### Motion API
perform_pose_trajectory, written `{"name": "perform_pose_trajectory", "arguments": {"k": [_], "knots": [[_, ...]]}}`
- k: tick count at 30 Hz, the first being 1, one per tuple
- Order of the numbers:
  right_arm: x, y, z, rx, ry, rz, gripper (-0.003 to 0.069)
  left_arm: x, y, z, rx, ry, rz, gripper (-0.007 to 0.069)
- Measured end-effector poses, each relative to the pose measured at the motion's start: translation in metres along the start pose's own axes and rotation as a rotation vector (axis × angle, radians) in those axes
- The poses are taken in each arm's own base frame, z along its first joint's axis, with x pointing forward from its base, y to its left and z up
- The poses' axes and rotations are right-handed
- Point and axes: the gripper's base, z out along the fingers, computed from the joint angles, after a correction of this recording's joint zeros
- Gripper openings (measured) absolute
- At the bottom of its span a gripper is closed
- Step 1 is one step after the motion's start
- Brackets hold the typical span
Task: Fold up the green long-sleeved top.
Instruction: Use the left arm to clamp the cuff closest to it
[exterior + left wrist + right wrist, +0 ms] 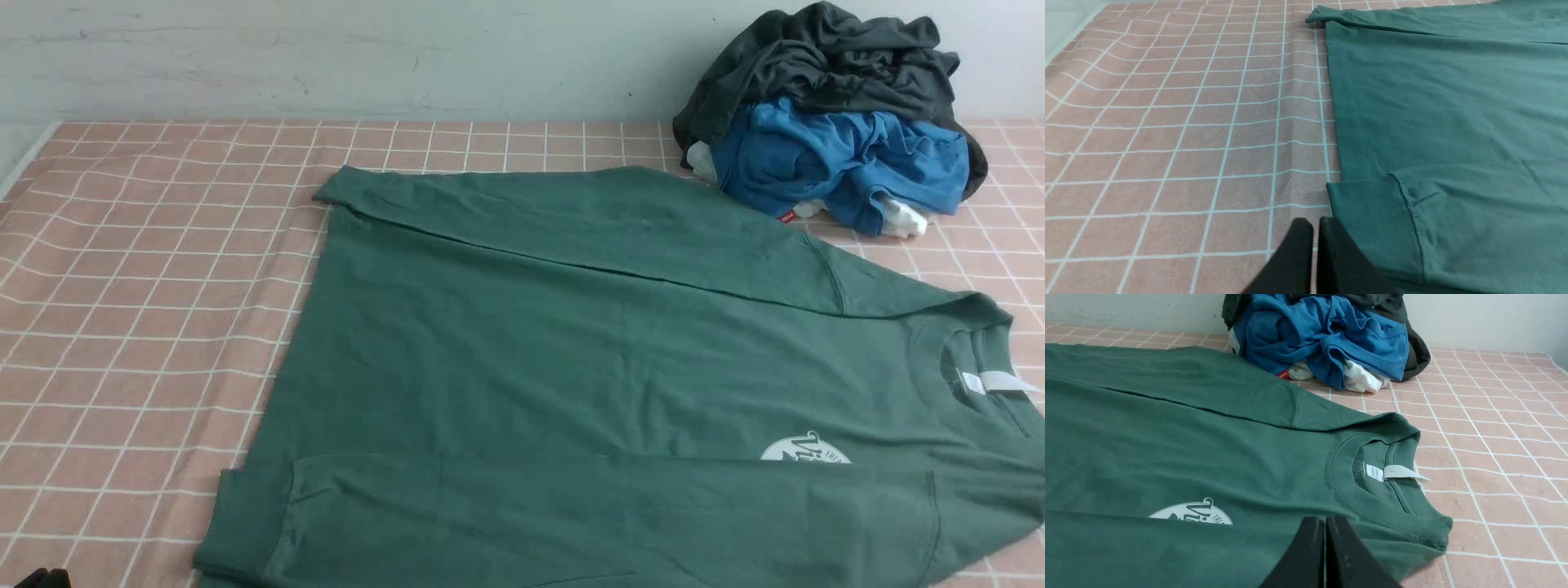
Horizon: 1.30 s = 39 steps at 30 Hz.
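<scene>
The green long-sleeved top (571, 351) lies flat on the checked cloth, neck to the right and hem to the left. Both sleeves are folded in over the body. The near sleeve covers most of the white round print (804, 451). The white neck label (1396, 472) shows inside the collar. My left gripper (1316, 222) is shut and empty, just beside the near sleeve's ribbed cuff (1372, 220); only a dark tip of it shows in the front view (37, 578). My right gripper (1325, 520) is shut and empty, over the top's near shoulder by the collar (1384, 514).
A pile of clothes stands at the back right against the wall: a charcoal-grey garment (824, 57) over a bright blue one (841, 159), with white fabric (902, 216) beneath. The pink checked tablecloth (139, 286) lies bare to the left of the top.
</scene>
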Motion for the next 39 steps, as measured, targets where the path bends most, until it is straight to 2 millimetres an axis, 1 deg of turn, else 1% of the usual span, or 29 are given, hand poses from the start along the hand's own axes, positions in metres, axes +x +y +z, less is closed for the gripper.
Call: {"name": "perform_pose_trajectory", "arguments": {"k": [30,34,35,36,38,39], "knots": [[0.000,0.000,0.000,0.002,-0.002,-0.007,0.0006,-0.001,0.001,0.000,-0.007,-0.007,0.024,0.0009],[-0.007,0.000,0.000,0.005,-0.093,-0.025,0.0006,-0.010,0.002,0.000,-0.026,-0.117,0.073,0.0009],[-0.011,0.000,0.000,0.005,-0.136,-0.026,0.0006,-0.016,0.002,-0.001,-0.031,-0.182,0.074,0.0009],[-0.022,0.000,-0.002,0.003,-0.251,-0.026,0.0006,-0.026,0.002,-0.004,-0.039,-0.298,0.075,0.0009],[-0.032,0.000,-0.006,-0.003,-0.376,-0.001,0.0006,-0.039,0.003,-0.009,-0.049,-0.446,0.075,0.0009],[-0.036,0.000,-0.007,-0.007,-0.418,0.013,0.0006,-0.042,0.003,-0.010,-0.051,-0.488,0.075,0.0009]]}}
